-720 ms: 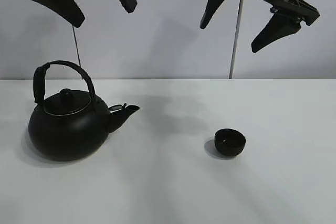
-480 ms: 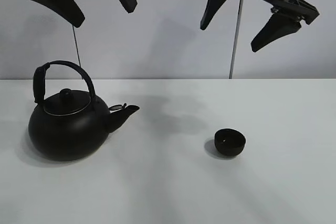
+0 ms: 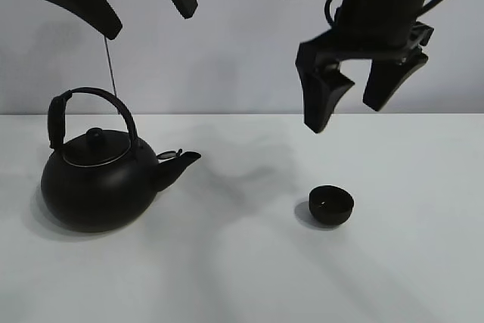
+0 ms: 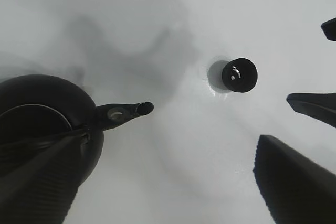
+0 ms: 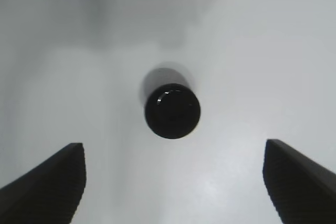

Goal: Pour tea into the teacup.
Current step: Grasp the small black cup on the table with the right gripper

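The small matte-black teacup [image 3: 331, 205] stands upright on the white table, right of centre. It also shows in the left wrist view [image 4: 239, 75] and the right wrist view [image 5: 172, 110]. The big black kettle [image 3: 97, 179] with an arched handle stands at the left, spout pointing right toward the cup; it also shows in the left wrist view [image 4: 44, 129]. My right gripper [image 3: 352, 107] is open and empty, hanging above the cup. My left gripper [image 3: 147, 24] is open and empty, high above the kettle.
The white table [image 3: 242, 277] runs to a pale wall behind. Two thin vertical rods [image 3: 110, 73] stand at the back edge. The kettle's spout tip [image 3: 190, 156] lies well left of the cup.
My right gripper has dropped down toward the table and now hangs closer above the teacup. The left gripper, the kettle and the cup have not moved.
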